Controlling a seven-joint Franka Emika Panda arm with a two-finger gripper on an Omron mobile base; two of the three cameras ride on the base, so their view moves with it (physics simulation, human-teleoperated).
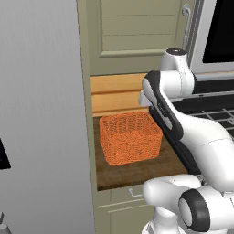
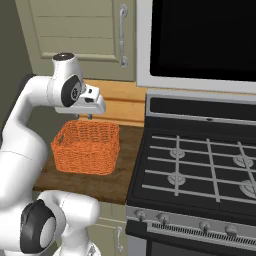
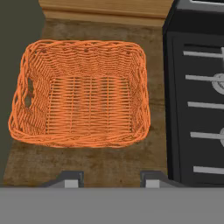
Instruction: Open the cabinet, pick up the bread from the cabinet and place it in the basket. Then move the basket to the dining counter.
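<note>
the gripper [image 3: 109,178] hangs over the short wooden countertop [image 3: 87,164], its two dark tips parted with only bare wood between them, so it is released and grasping nothing. the basket [image 3: 81,94] sits just ahead of and below the fingers, empty, its woven floor plain to see in the hand view. the stove [image 3: 197,87] lies off to one side of the hand, its edge close beside the basket.

the cabinet [image 2: 82,35] is above the hand, door shut, with its curved silver handle [image 2: 123,36] up and to the stove side of the wrist. no bread shows anywhere; it is presumably behind that door, so the first step is not yet done.

risks from here, as i judge them: the hand must rise and turn from pointing down to meeting a vertical handle, and the elbow is folded tight, so a clumsy swing could knock the basket along the counter or toward the stove. the handle is slim; half-parted jaws coming in off-centre could slide past it. pulling along a straight line instead of the door's arc could tear the grip loose. a door swinging wide may also strike the arm itself.
</note>
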